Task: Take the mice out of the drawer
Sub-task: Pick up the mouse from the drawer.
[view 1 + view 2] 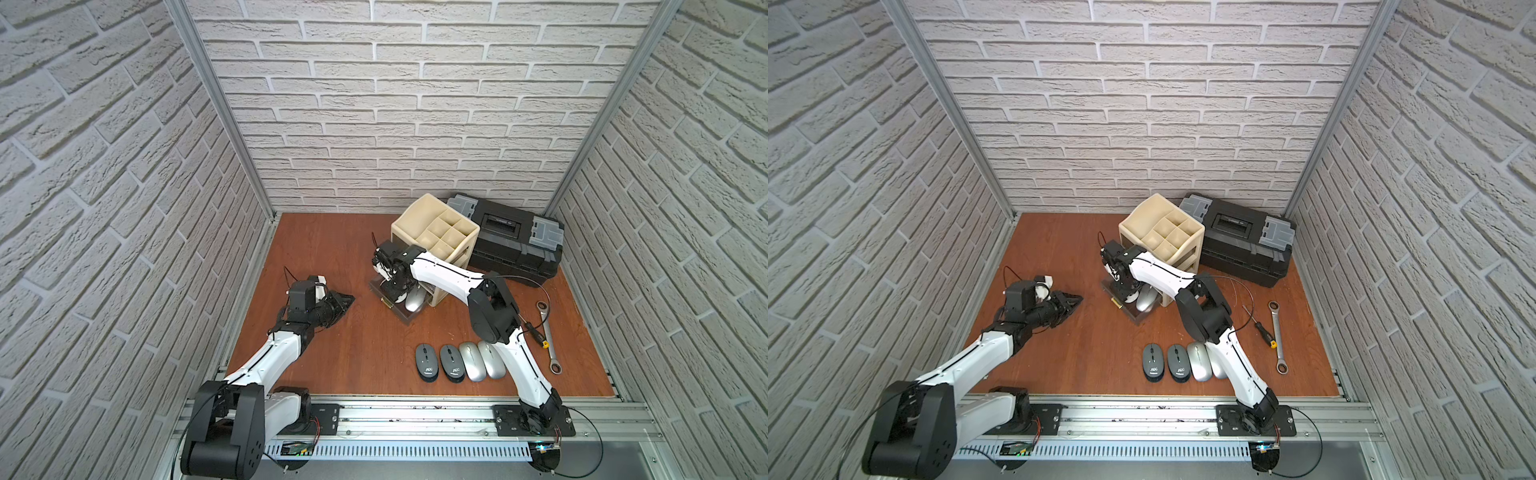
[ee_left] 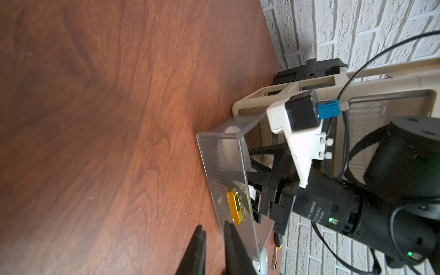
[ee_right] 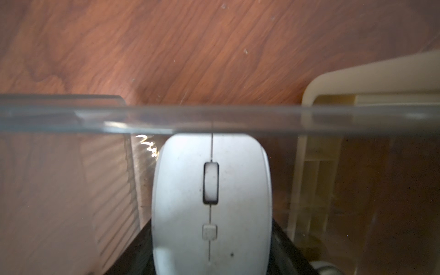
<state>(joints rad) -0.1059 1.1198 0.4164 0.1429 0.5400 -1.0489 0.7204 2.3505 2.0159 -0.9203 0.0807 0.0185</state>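
**Reddish-brown wooden tabletop** (image 1: pixel 324 365). Entries run from its near edge to its far edge.

**Near edge, right of centre.** Four mice lie on the tabletop in a side-by-side row:
- dark grey oval mouse with white logo (image 1: pixel 426 362)
- second dark grey mouse (image 1: pixel 451 363)
- slim silver oval mouse (image 1: pixel 471 361)
- second silver mouse (image 1: pixel 491 360), partly behind the right arm

Their long axes run near to far, leaning slightly. On the grey pair, the logos lie toward the near edge and the wheels toward the far edge.

**Right edge.** Steel ratchet wrench (image 1: pixel 547 338), lengthwise near to far, with a black-handled screwdriver (image 1: pixel 535 331) beside it.

**Left arm.** Stretched along the left edge, wrist level. The left gripper (image 1: pixel 348 299) points at the drawer front and stops just short of it. There is a narrow slit between its fingers (image 2: pixel 192 252), with nothing in it.

**Centre.** Clear plastic drawer with amber handle (image 2: pixel 226 171), pulled out of its cabinet. It holds two mice:
- third silver mouse (image 1: pixel 415 300), long axis roughly near to far
- white oval mouse (image 3: pixel 209 202), long axis across the drawer, wheel end toward the clear side wall

**Right arm.** Elbow raised, forearm sloping down into the drawer. The right gripper (image 1: pixel 395 293) is closed on the white oval mouse, its black fingers (image 3: pixel 133 254) against both flanks.

**Far edge, centre to right.** Cream plastic organiser cabinet (image 1: pixel 436 232), with a black plastic toolbox (image 1: pixel 515 245) behind it.
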